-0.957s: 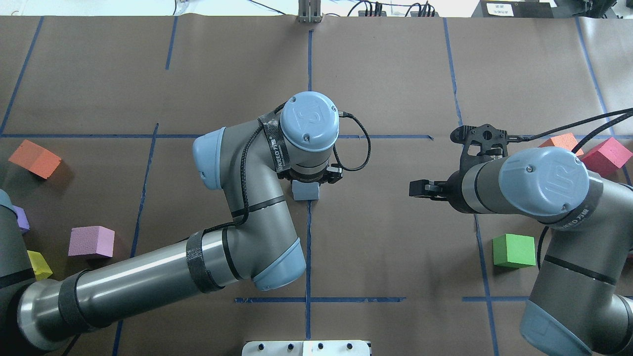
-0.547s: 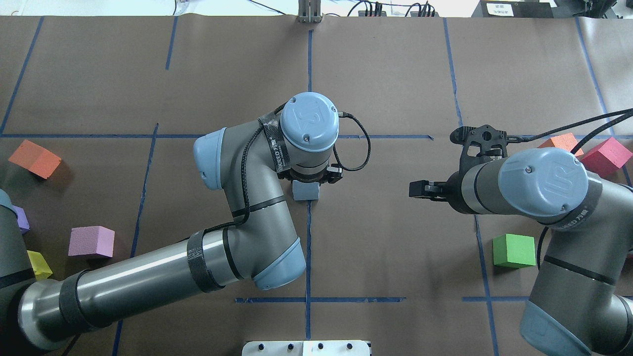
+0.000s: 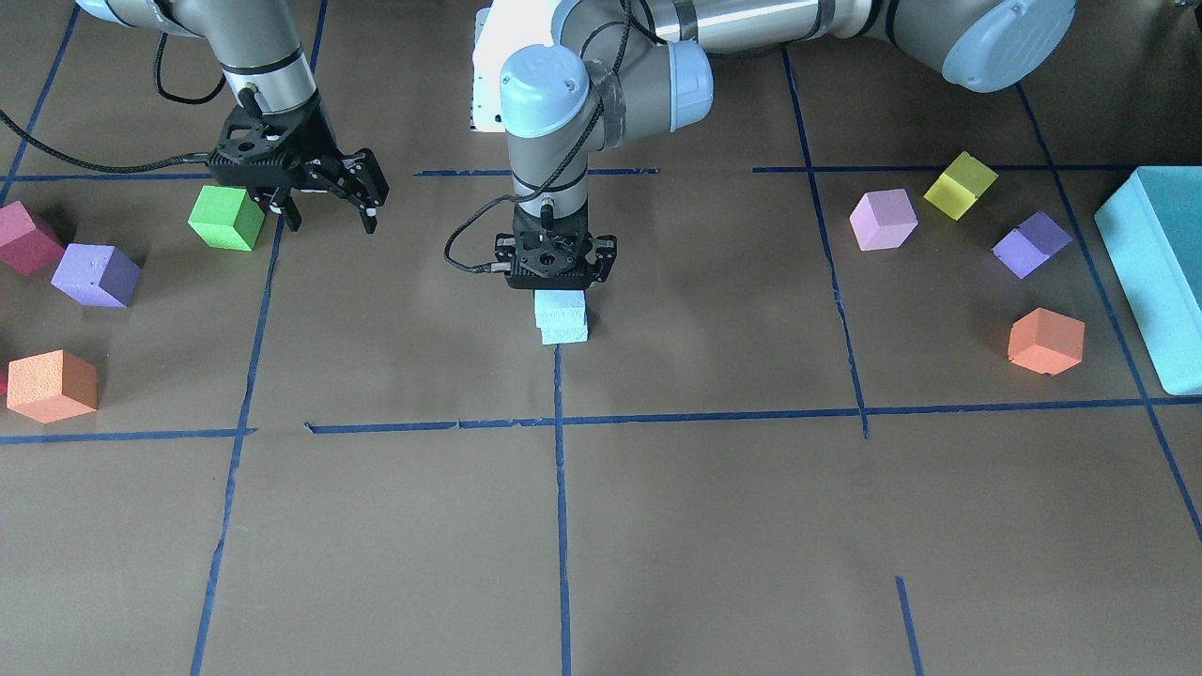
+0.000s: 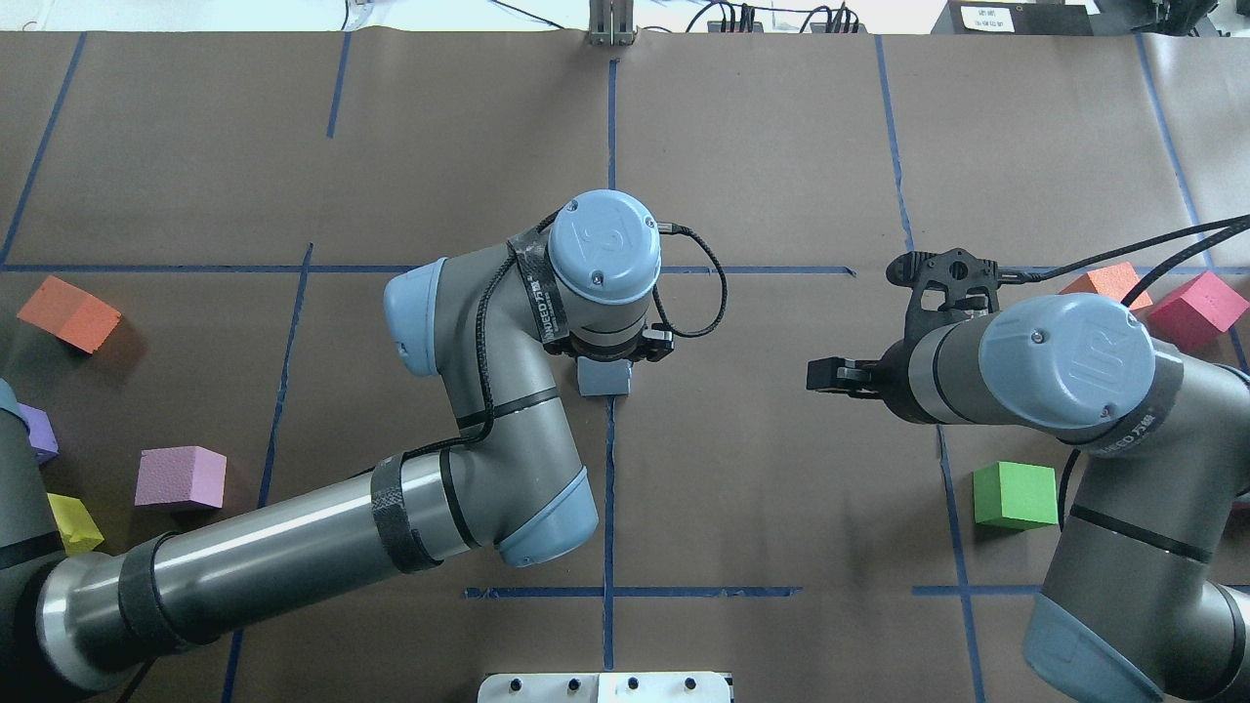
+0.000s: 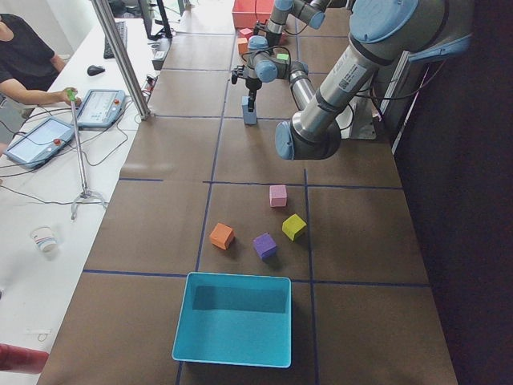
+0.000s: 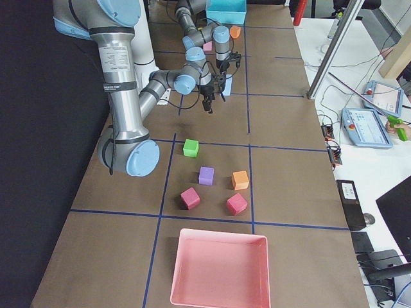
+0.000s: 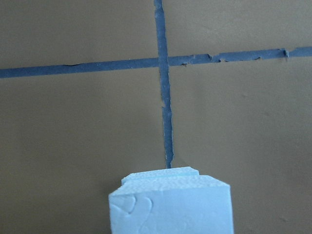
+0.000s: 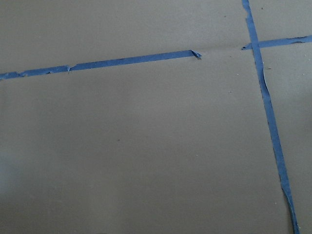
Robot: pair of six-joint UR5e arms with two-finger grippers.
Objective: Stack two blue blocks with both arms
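The two pale blue blocks sit stacked at the table's middle on a blue tape line. The upper block [image 3: 560,308] rests on the lower block [image 3: 565,334], slightly offset. My left gripper [image 3: 560,299] points straight down over the stack and is opening around the upper block, though its fingers are mostly hidden under the wrist. In the left wrist view the upper block [image 7: 170,207] fills the bottom centre, and an edge of the lower block [image 7: 161,172] peeks out beyond it. My right gripper [image 3: 331,219] hangs open and empty above the table, well away from the stack.
A green cube [image 3: 225,218] lies just beside my right gripper, with purple [image 3: 96,275], magenta [image 3: 23,238] and orange [image 3: 52,385] cubes beyond it. On my left side lie lilac [image 3: 883,219], yellow [image 3: 960,185], purple [image 3: 1031,244] and orange [image 3: 1045,341] cubes and a teal box [image 3: 1160,282].
My left wrist has shifted slightly, toward the robot and to its left. The stack has stayed in place. The right arm has barely moved.
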